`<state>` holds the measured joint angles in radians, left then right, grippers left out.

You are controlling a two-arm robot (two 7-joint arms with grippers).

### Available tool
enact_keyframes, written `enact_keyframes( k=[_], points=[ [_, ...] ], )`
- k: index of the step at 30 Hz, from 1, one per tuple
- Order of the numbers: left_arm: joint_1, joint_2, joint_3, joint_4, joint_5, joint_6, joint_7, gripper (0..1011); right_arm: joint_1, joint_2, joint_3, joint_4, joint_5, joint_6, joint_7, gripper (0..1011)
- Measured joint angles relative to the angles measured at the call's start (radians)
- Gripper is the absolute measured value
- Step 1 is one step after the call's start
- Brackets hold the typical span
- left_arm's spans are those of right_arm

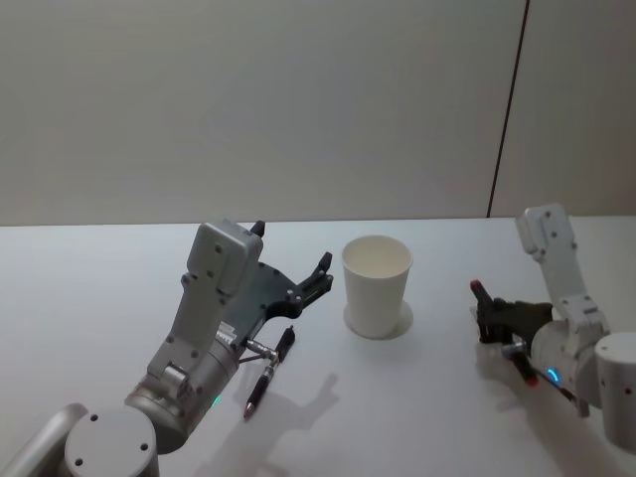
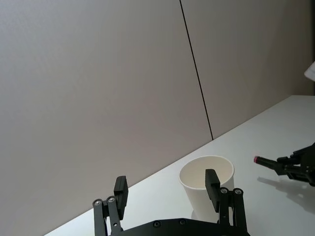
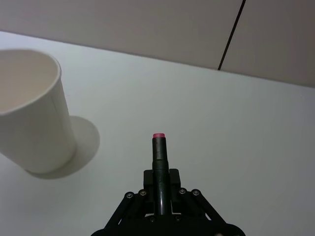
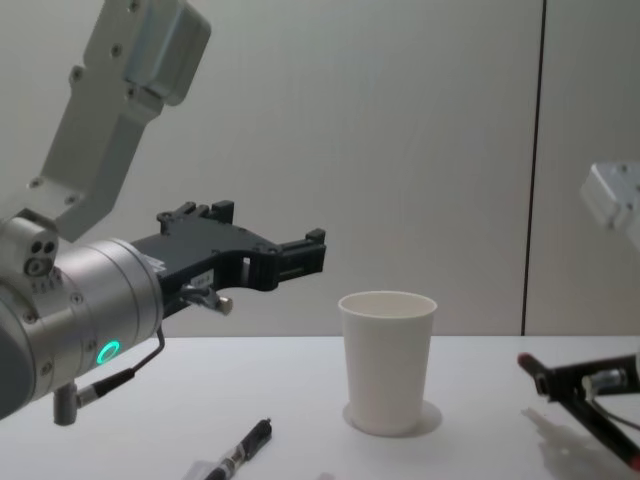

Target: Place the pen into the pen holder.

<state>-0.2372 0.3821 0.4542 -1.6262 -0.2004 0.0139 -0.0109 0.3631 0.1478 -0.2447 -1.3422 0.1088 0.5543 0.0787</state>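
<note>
The pen holder [image 1: 377,283] is a plain white tapered cup standing upright on the white table [image 1: 89,298]; it also shows in the chest view [image 4: 387,360]. My right gripper [image 1: 489,310] sits low to the cup's right, shut on a dark pen [image 3: 159,152] whose pink tip points toward the cup [image 3: 29,123]. A second dark pen [image 1: 268,372] lies flat on the table in front of the cup and to its left [image 4: 240,452]. Above and behind that pen my left gripper [image 1: 293,250] hovers open and holds nothing, its fingers [image 2: 120,191] aimed at the cup [image 2: 194,178].
A bare grey wall [image 1: 248,99] with a dark vertical seam rises behind the table's far edge. Open tabletop lies between the cup and my right gripper [image 4: 595,382], and all along the left side.
</note>
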Motion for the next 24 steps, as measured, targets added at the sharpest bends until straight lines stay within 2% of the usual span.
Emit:
enact_keyframes(
  k=[9,11,24],
  points=[
    [0.0,0.0,0.0,0.0,0.0,0.0,0.0,1000,-0.021,0.01,-0.004,-0.046,-0.042,-0.123,0.003,171],
    [0.0,0.0,0.0,0.0,0.0,0.0,0.0,1000,-0.022,0.011,-0.004,-0.049,-0.045,-0.132,0.004,170],
    [0.0,0.0,0.0,0.0,0.0,0.0,0.0,1000,-0.044,0.026,-0.007,-0.087,-0.095,-0.327,0.029,171]
  ],
)
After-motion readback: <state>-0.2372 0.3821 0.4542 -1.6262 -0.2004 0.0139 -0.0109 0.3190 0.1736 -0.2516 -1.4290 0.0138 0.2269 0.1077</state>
